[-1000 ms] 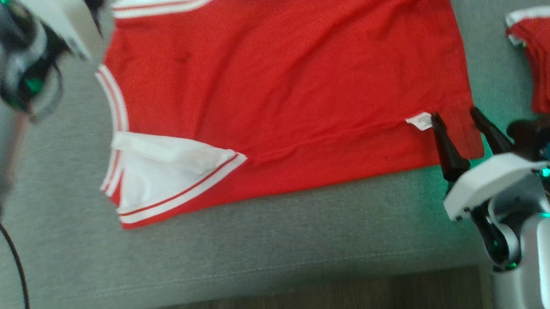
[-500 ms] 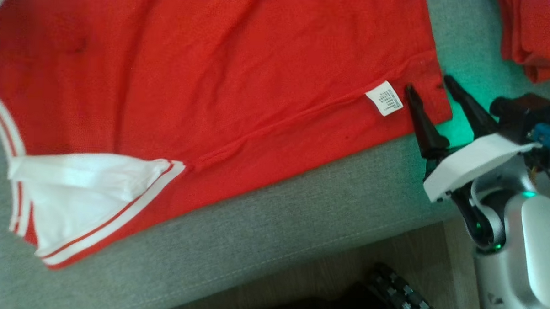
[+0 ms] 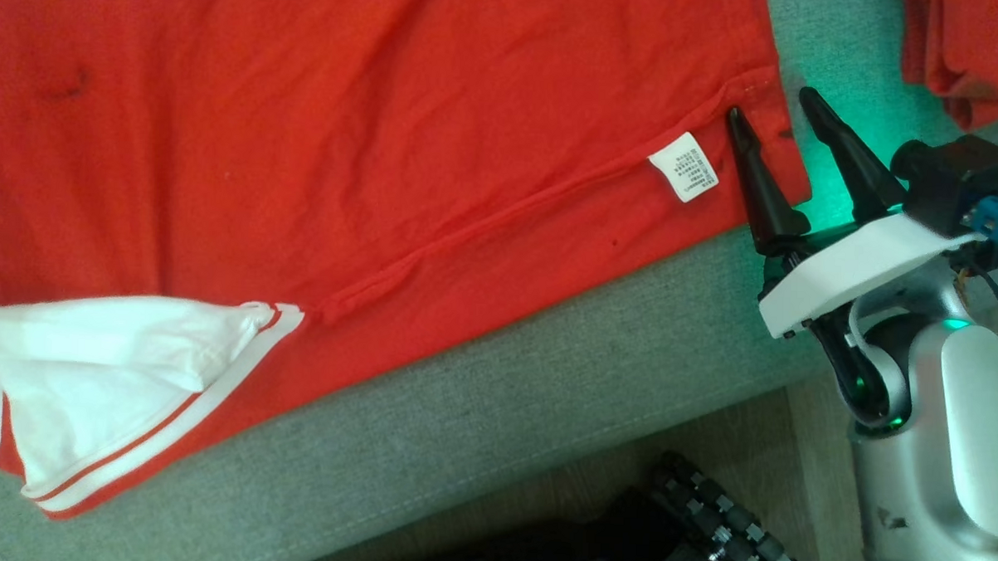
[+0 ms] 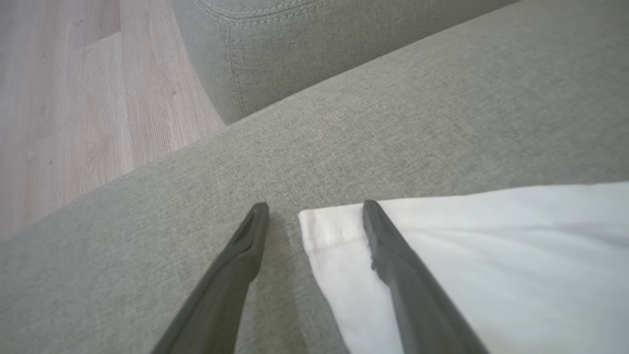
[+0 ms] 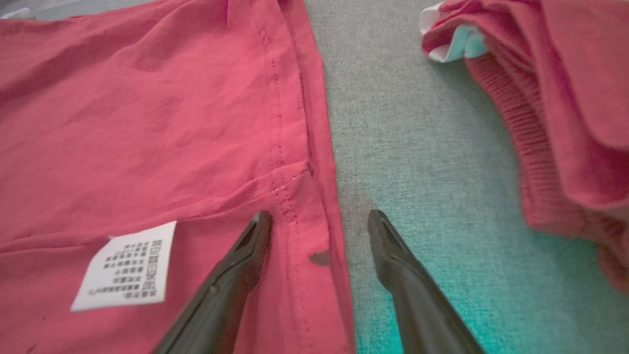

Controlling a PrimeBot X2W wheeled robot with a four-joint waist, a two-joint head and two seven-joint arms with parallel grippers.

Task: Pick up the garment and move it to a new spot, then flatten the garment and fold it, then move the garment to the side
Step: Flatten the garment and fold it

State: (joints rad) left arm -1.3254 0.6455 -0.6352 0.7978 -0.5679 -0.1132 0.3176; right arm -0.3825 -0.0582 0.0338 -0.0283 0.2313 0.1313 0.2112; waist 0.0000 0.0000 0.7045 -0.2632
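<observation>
The red garment (image 3: 371, 135) lies spread flat on the grey sofa cushion (image 3: 478, 396), with a white label (image 3: 684, 166) near its hem and white red-striped trim (image 3: 89, 382) at the lower left. My right gripper (image 3: 769, 101) is open over the garment's hem corner (image 5: 304, 216), one finger above the cloth and one above the cushion. In the left wrist view my left gripper (image 4: 314, 209) is open, straddling the corner of the white fabric (image 4: 442, 246) on the cushion. Nothing is held.
A second red garment (image 3: 963, 56) lies bunched at the far right, seen also as crumpled red cloth (image 5: 565, 108) in the right wrist view. The sofa's front edge drops to wooden floor (image 4: 64, 98). A dark wheeled base (image 3: 706, 528) sits below.
The head camera has swung, shifting the picture left and turning it, the right part up and the white trim at the left down. The right gripper stays open over the hem corner, slightly further onto it.
</observation>
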